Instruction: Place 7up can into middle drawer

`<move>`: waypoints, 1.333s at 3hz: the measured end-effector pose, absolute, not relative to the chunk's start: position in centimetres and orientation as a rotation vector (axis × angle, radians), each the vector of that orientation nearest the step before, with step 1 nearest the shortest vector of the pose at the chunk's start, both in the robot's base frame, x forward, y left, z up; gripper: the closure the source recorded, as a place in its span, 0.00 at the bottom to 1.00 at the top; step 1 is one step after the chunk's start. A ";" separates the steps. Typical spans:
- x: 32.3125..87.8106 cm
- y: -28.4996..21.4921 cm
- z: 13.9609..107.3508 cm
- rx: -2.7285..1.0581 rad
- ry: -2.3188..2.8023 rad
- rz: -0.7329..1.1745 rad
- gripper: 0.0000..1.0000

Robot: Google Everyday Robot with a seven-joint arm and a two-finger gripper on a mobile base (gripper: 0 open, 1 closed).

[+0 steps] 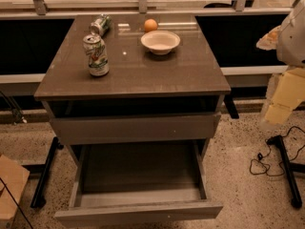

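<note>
The 7up can (97, 55), dented, with a silver top and a white label with green and red marks, stands upright on the left of the cabinet top (190, 75). The middle drawer (138, 213), the lowermost one, is pulled out, and its shallow grey-brown tray shows nothing inside. My gripper (279, 109) hangs at the far right edge of the view, off to the side of the cabinet and higher than its top. It is far from the can and touches nothing.
A mostly green-and-silver can (100, 24) lies on its side at the back left of the top. An orange (150, 25) sits behind a white bowl (160, 42). The plain drawer front (136, 128) above is shut. Cables and a stand leg (286, 168) lie on the floor at right.
</note>
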State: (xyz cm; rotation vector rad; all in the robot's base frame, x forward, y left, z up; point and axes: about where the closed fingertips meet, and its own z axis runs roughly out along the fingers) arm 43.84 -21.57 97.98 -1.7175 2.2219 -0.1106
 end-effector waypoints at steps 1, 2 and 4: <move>43.8 -21.6 98.0 -1.718 2.222 -0.111 0.00; 45.2 -18.9 97.7 -1.687 2.170 -0.054 0.00; 51.2 -4.3 98.4 -1.662 1.888 0.149 0.00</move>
